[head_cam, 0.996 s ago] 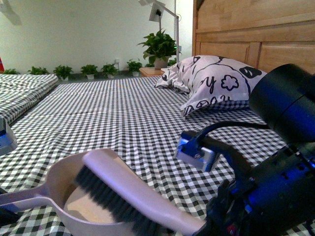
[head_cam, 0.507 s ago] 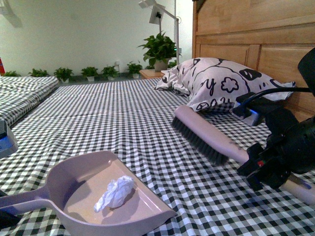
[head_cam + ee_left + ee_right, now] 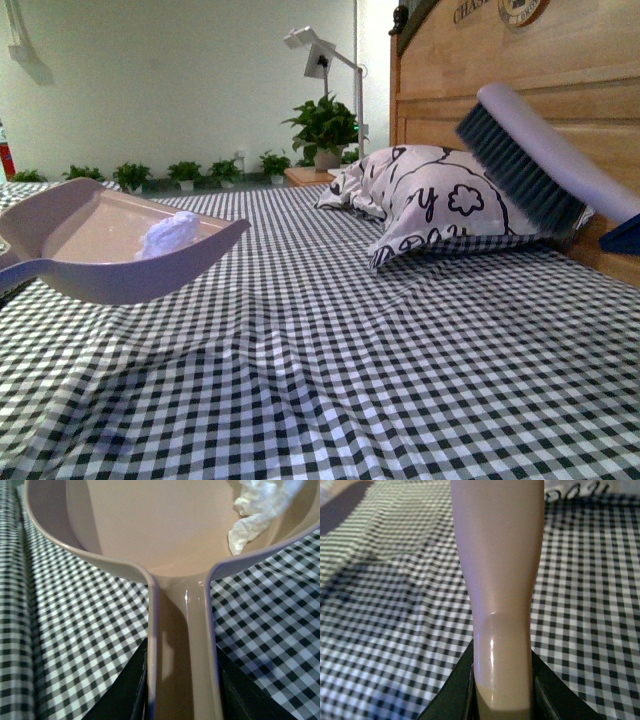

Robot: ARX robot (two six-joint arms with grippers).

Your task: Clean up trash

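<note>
While the left gripper (image 3: pixel 182 700) clamps the dustpan (image 3: pixel 70 262) handle, the trash (image 3: pixel 172 232) sits inside; the right gripper (image 3: pixel 502 690) grips the brush (image 3: pixel 530 160), well apart.

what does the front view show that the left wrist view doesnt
Only the front view shows the brush raised in front of the headboard, the patterned pillow and the potted plants. Only the left wrist view shows the left gripper with its dark fingers clamped on the dustpan handle. Both show the dustpan holding the white paper wad above the checked bedsheet.
</note>
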